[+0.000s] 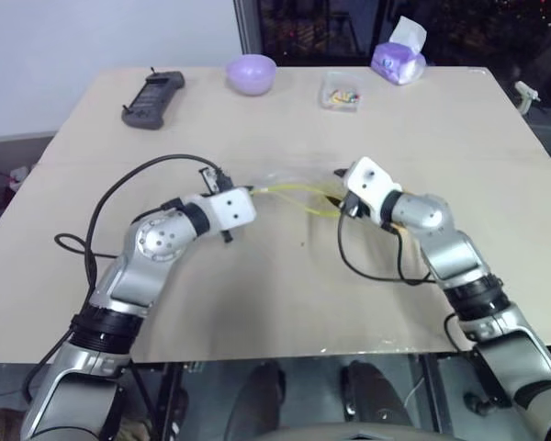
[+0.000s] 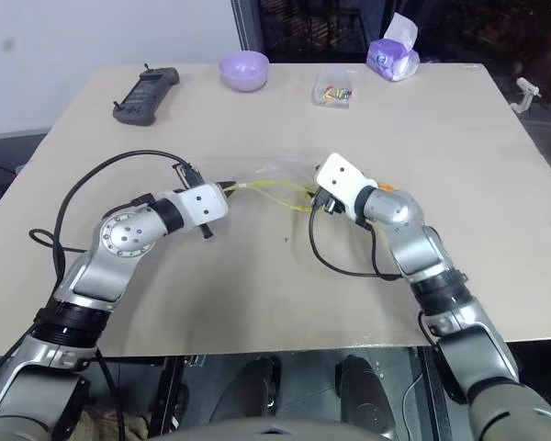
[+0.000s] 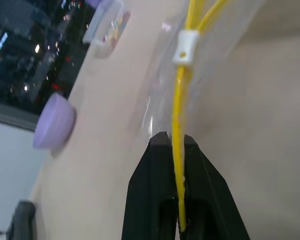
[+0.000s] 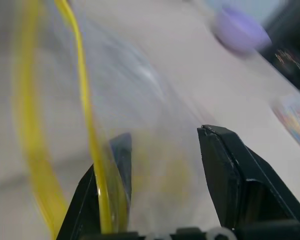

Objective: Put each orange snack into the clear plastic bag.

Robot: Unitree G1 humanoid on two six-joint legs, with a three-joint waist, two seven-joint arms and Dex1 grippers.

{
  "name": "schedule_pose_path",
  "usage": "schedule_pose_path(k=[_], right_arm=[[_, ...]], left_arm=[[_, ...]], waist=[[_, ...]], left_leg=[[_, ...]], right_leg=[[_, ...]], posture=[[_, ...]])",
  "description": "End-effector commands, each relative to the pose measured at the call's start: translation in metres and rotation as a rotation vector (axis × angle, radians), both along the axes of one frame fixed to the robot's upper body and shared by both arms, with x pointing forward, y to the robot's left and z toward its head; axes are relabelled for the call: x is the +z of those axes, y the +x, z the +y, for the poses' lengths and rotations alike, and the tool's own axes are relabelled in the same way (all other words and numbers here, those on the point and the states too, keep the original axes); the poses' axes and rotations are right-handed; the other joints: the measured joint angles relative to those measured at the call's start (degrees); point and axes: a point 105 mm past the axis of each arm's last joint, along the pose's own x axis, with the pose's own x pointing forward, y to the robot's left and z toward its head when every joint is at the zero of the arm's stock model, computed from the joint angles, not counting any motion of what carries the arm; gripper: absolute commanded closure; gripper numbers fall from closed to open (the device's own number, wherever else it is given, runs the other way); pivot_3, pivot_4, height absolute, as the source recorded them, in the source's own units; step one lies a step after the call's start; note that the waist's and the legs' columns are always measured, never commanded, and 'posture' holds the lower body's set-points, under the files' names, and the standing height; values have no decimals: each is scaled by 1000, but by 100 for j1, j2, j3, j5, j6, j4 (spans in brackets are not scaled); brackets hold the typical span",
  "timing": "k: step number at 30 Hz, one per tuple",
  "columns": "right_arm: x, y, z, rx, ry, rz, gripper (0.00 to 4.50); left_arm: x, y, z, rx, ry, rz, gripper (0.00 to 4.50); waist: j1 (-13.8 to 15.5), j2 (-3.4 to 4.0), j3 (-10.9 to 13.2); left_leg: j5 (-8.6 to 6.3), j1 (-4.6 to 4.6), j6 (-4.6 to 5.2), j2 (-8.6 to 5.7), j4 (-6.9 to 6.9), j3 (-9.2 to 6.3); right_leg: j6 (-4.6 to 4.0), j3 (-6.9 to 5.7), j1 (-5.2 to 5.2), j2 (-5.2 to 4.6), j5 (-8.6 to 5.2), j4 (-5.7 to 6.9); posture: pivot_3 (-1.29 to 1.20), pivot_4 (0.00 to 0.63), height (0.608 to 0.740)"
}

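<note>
The clear plastic bag (image 1: 289,182) hangs stretched between my two grippers over the middle of the table, its yellow seal strip (image 3: 179,100) running from one to the other. My left gripper (image 3: 172,141) is shut on that strip, just below a small white slider (image 3: 185,46). My right gripper (image 4: 165,134) holds its fingers apart at the bag's other end. The yellow strip runs along one finger (image 4: 121,165), and that finger shows through the clear film. Only film lies between the right fingers. The orange snack is partly hidden by my right wrist.
At the table's far edge stand a purple bowl (image 1: 251,73), a small clear box of colourful bits (image 1: 340,94), a purple tissue pack (image 1: 399,57) and a black remote (image 1: 153,98). Black cables (image 1: 119,184) loop from both arms over the tabletop (image 1: 459,147).
</note>
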Motion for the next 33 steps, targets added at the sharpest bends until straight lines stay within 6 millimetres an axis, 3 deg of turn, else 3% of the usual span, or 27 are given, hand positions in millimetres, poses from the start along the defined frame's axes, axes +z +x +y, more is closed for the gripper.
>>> schedule_pose_path(k=[1,6,9,13,17,21,26,30,33], right_arm=[[19,-11,-22,-17,36,-7,2212],[21,-8,-37,-96,73,13,2212],[27,-6,-25,-98,107,-22,1048],[21,-9,-5,-38,57,-34,1048],[11,8,7,-75,-33,-102,1048],[7,14,13,-45,-103,-106,1048],[15,16,17,-21,-102,-134,1048],[21,1,14,54,-77,-124,1048],[17,-5,10,95,-173,-148,1048]], left_arm=[[11,6,8,43,-7,-36,4500],[13,9,3,32,-10,-43,4500],[15,8,-8,-6,-7,-58,4500],[23,6,-23,-53,-2,-92,4500],[37,-1,-47,-125,0,-125,4500],[36,-4,-54,-145,32,-108,4500],[28,0,-45,-76,56,-64,4500],[21,13,-18,62,73,-23,4500],[23,17,-14,106,51,-8,4500]], waist=[[12,0,0],[8,-1,0],[-12,-1,0],[-1,-1,0],[7,-1,-1],[4,-1,0],[-7,0,0],[-3,0,0],[5,0,0]], left_leg=[[0,0,0,0,1,-1],[0,2,0,0,4,-4],[0,5,0,1,3,-2],[0,4,0,2,2,-1],[0,4,0,0,5,0],[1,3,-1,0,5,0],[1,3,-1,1,4,-1],[0,3,-1,1,4,-1],[0,2,0,1,4,-2]], right_leg=[[0,-1,2,-1,0,1],[0,-4,5,0,0,4],[0,-2,4,1,0,5],[0,-1,4,1,0,4],[0,-1,5,1,0,3],[0,-1,4,1,0,2],[0,0,3,2,0,1],[0,-1,4,2,0,2],[0,-2,3,2,0,0]], posture=[[0,150,740],[0,150,740],[0,150,740],[0,150,740],[0,150,740],[0,150,740],[0,150,740],[0,150,740],[0,150,740]])
